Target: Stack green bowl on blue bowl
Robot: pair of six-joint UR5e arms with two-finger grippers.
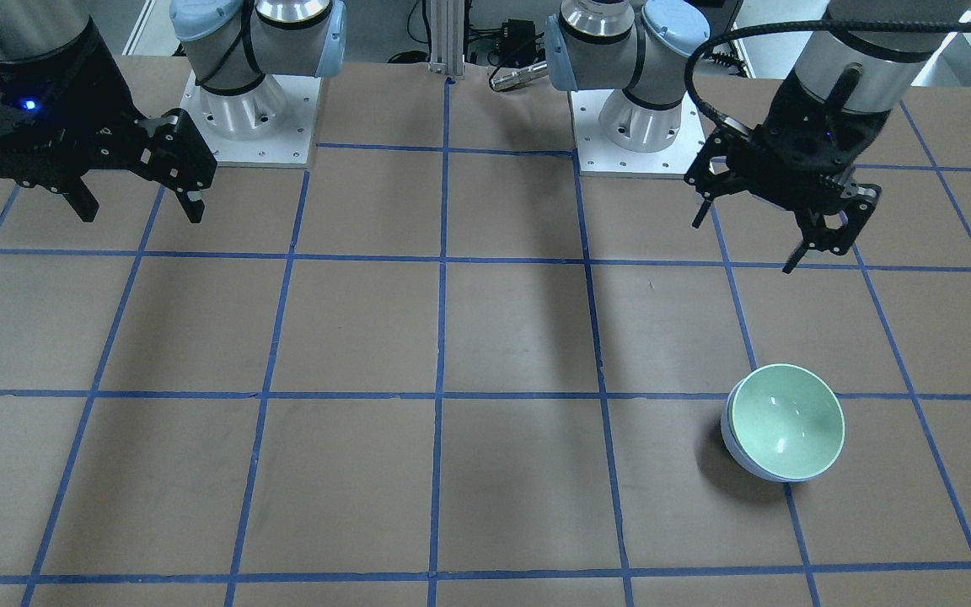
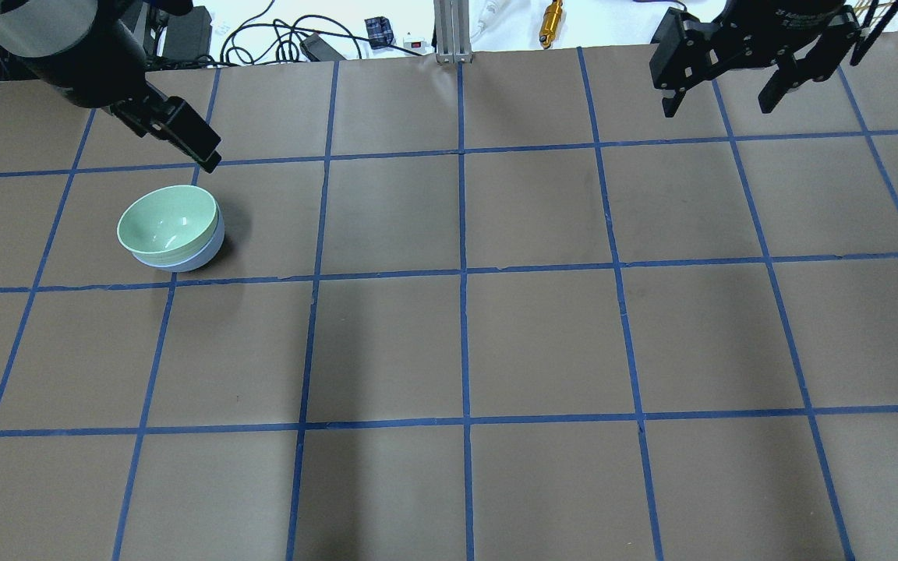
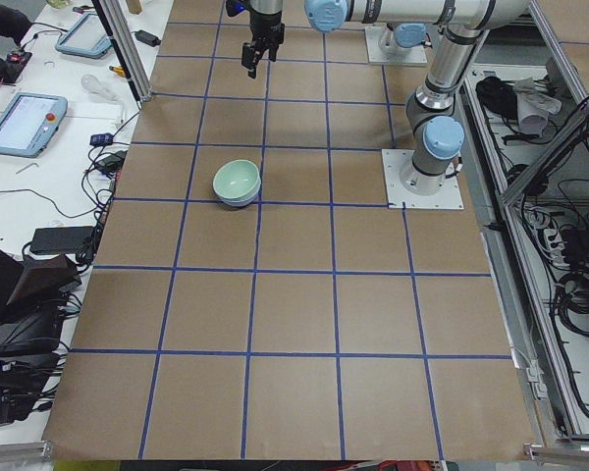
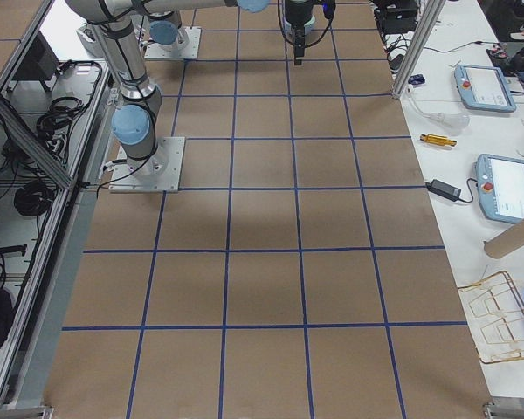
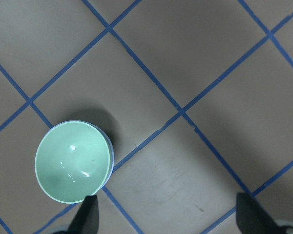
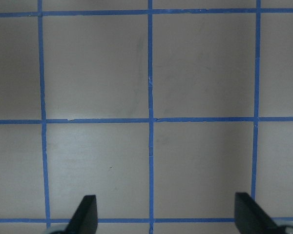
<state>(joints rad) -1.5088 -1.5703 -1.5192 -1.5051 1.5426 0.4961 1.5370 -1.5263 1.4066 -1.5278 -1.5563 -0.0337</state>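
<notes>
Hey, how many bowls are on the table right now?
2. The green bowl sits nested inside the blue bowl, on the robot's left half of the table. No other bowl shows, though the stack could hide something beneath.

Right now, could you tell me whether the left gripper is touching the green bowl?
Apart. In the front-facing view the left gripper hangs open, with a stretch of bare table showing between it and the green bowl.
</notes>
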